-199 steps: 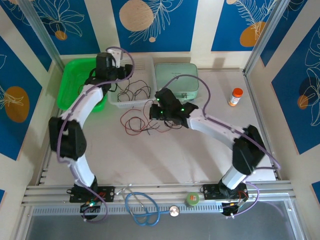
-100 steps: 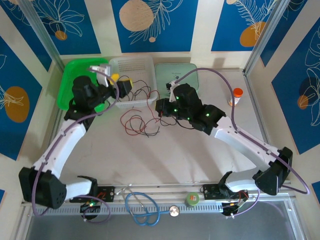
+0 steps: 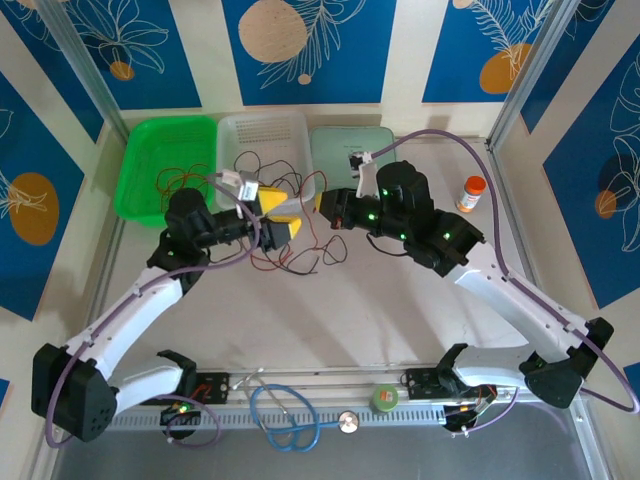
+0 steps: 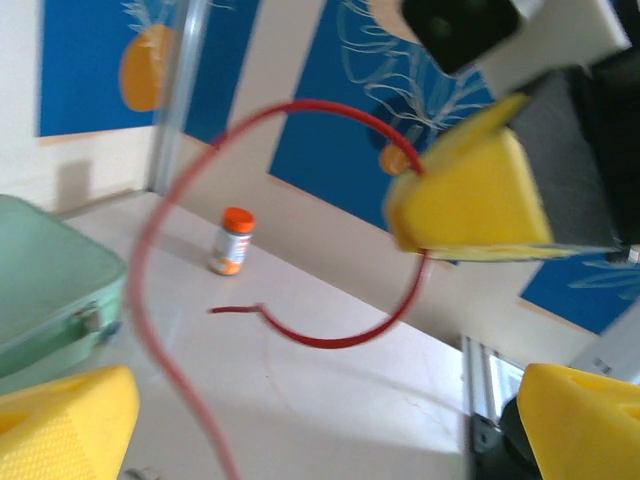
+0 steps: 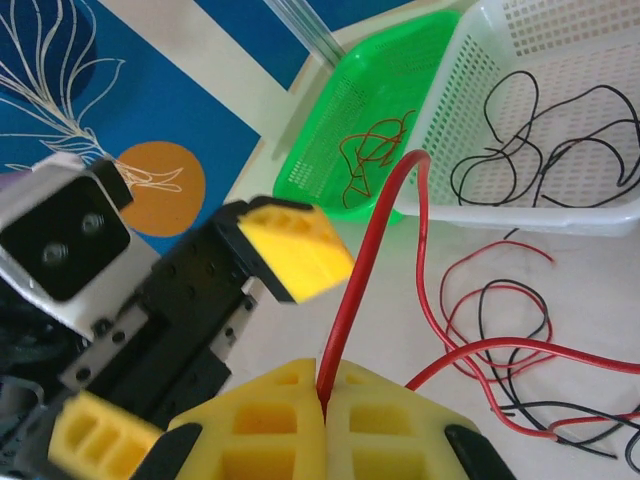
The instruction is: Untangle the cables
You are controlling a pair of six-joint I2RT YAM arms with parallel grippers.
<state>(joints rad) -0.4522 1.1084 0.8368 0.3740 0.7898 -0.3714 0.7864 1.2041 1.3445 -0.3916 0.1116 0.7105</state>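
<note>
A tangle of red and black cables (image 3: 290, 256) lies on the table in front of the white basket. My right gripper (image 5: 322, 392) is shut on one red cable (image 5: 372, 250), which rises from the pinched pads and bends back down to the tangle (image 5: 500, 340). In the top view the right gripper (image 3: 324, 207) hovers above the tangle. My left gripper (image 3: 283, 220) faces it, open, with its yellow fingers (image 5: 294, 248) spread beside the red cable. In the left wrist view the red cable (image 4: 330, 335) loops ahead of the open left gripper (image 4: 325, 405).
The white basket (image 3: 262, 130) holds several black cables (image 5: 540, 140). A green tray (image 3: 150, 150) holds red cables (image 5: 372, 150). A mint case (image 3: 350, 155) stands at the back, an orange-capped bottle (image 3: 470, 193) to the right. A stethoscope (image 3: 285, 415) and tape roll (image 3: 385, 398) lie at the near rail.
My left arm has swung from the baskets down to the centre and its open gripper now faces the right one. The right gripper has shifted slightly right, still holding the red cable.
</note>
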